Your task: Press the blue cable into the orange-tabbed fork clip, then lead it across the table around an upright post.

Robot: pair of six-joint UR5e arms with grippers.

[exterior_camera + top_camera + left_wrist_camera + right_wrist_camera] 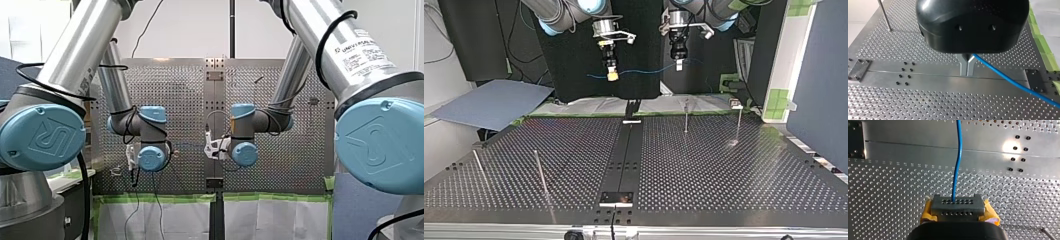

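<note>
Seen from across the desk (724,170), the nearest things are two thin posts (540,172) at about 8 o'clock. Two upright posts (685,118) stand further off at 1 o'clock. Farthest, at 12 o'clock above the desk's far edge, the blue cable (644,71) hangs in a shallow sag between both arms. My right gripper (612,76) has its yellow-padded fingers closed on it. My left gripper (678,65) has its metal fingers (965,67) pinched together, the cable leaving from their root.

I cannot pick out the orange-tabbed fork clip in any view.

My judgement of the risks:
- The thin cable may slide through either pinch once it is tensioned.
- Lowered slack, it could snag a post on the wrong side.
- A press made before the clip is found could miss its slot.
</note>
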